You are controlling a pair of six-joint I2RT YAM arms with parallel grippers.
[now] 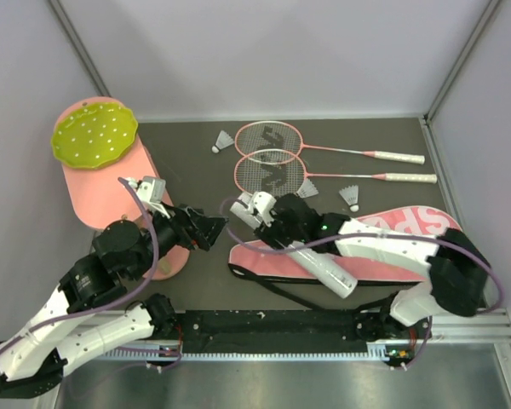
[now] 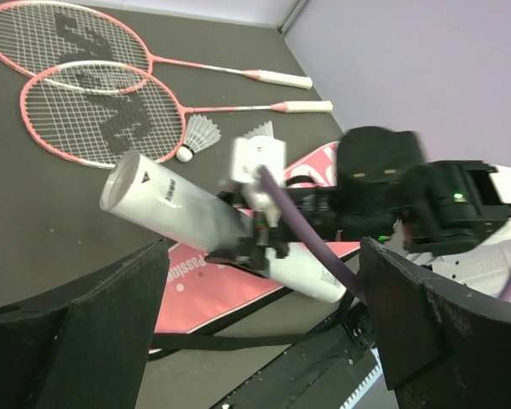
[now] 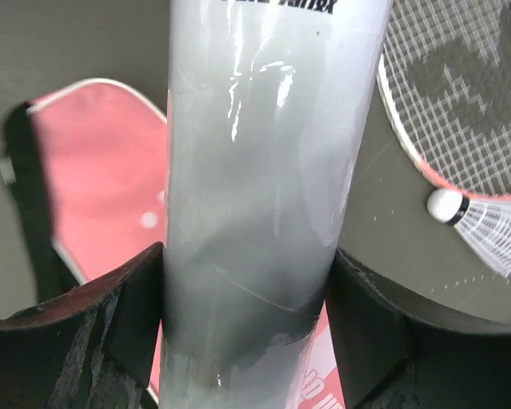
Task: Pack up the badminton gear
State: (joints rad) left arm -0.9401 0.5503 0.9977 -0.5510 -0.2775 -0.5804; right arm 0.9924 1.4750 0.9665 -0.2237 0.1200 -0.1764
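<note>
I see two pink-framed badminton rackets (image 1: 268,138) with white strings carrying a dark blotchy logo, and white grips. Three feathered shuttlecocks (image 1: 351,195) are white, one cork banded black. The glossy plastic tube (image 2: 175,207) is white with small black print. The racket-shaped fabric bag (image 1: 413,223) is pink, white-lettered and black-edged. A big pink cylinder (image 1: 111,196) bears a yellow-green disc (image 1: 94,138) dotted white. The table (image 1: 187,153) is dark grey.

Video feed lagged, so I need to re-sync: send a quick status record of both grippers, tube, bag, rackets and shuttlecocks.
Right gripper: shut on the white tube, holding it tilted above the bag
Left gripper: open, empty, facing the tube
Bag: lying on the table, near side
Rackets: two, side by side beyond the bag, not packed
Shuttlecocks: three, loose on the table near the rackets
</note>
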